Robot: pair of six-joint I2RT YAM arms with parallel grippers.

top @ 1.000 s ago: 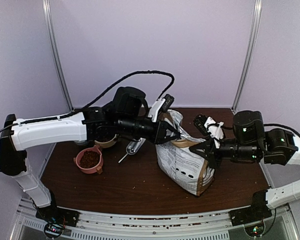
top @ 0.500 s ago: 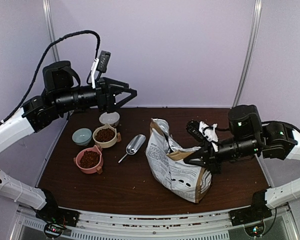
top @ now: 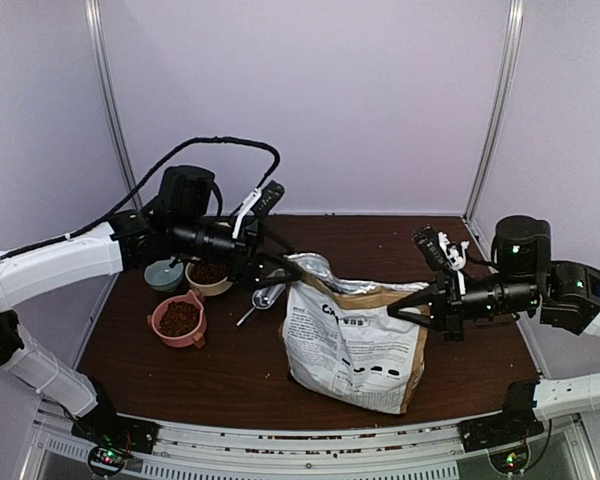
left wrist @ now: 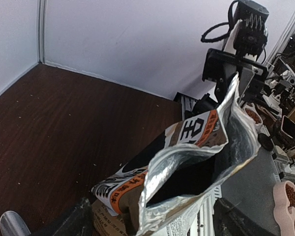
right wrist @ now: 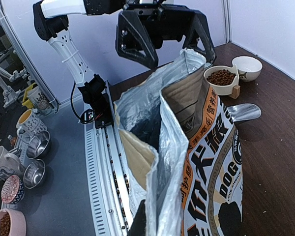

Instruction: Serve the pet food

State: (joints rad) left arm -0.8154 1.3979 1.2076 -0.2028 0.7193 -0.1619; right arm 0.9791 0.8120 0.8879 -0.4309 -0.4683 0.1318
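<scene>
The left claw (top: 280, 265) is hanging with its fingers spread wide around the left corner of the bag (top: 350, 345), gripping nothing, while the right claw (top: 410, 308) is pinching the right corner of the bag's mouth, jaws pressed together on the foil. The kibble (top: 179, 318) is sitting in a pink bowl (top: 156, 322) at the left of the table (top: 240, 380), and more is filling a tan bowl (right wrist: 221, 89) just behind it. A teal bowl (top: 164, 275) is standing beside the tan one, and a white bowl (right wrist: 247, 66) beyond it. A scoop (top: 270, 296) is lying between the bowls and the bag, which is standing upright, its mouth gaping.
</scene>
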